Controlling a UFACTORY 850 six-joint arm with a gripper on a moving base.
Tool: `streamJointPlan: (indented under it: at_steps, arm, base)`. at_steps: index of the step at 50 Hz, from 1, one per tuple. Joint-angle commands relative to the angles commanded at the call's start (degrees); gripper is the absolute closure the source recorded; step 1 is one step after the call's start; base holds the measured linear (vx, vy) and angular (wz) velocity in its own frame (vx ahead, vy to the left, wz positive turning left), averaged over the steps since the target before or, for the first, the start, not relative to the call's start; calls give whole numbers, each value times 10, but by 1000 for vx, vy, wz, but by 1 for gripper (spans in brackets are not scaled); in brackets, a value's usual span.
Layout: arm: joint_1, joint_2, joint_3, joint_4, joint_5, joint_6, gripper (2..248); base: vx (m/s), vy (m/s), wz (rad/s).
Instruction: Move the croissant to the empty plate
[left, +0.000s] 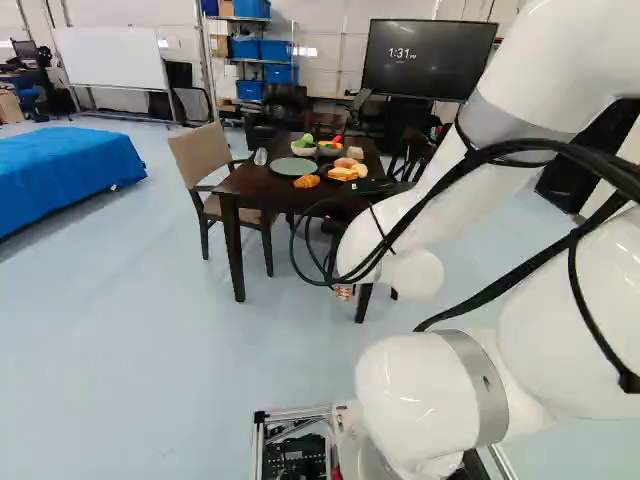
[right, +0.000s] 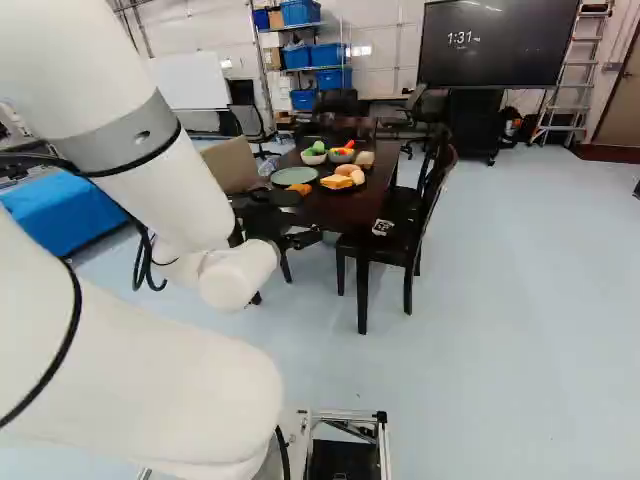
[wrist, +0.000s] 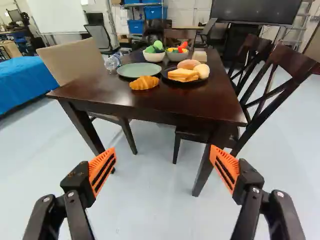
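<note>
Nearest of all stands the claw (right: 303, 239), its two orange pads (wrist: 103, 170) spread wide with nothing between them. Ahead of the claw and a little to its left, the croissant (wrist: 144, 83) lies on the dark wooden worktop (wrist: 110, 99), well apart from both fingers. Just past the croissant sits the green plate (wrist: 139, 70), bare; whether their edges touch, I cannot tell.

Straight ahead of the claw, right of the croissant, a black plate (wrist: 166, 78) carries a yellow-filled sandwich (wrist: 183, 75), a round bun (wrist: 188, 64) and a pale, rounded piece (wrist: 202, 70). Farther ahead are a white bowl (wrist: 153, 57) with green pieces in it, a grey bowl (wrist: 177, 56) with red and yellow ones, and a tan block (wrist: 199, 56). A clear bottle (wrist: 113, 61) is beyond the croissant, on the claw's left.

Also to the claw's left, a beige chair (wrist: 64, 59) stands at the worktop, with a blue-covered bed (wrist: 25, 82) farther out. Dark wooden chairs (wrist: 291, 63) line its right.
</note>
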Motion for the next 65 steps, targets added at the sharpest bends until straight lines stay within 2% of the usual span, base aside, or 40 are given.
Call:
streamJointPlan:
  at_steps: [65]
  arm:
    - [0, 0, 0, 0, 0, 0, 3]
  base:
    - [101, 62, -26]
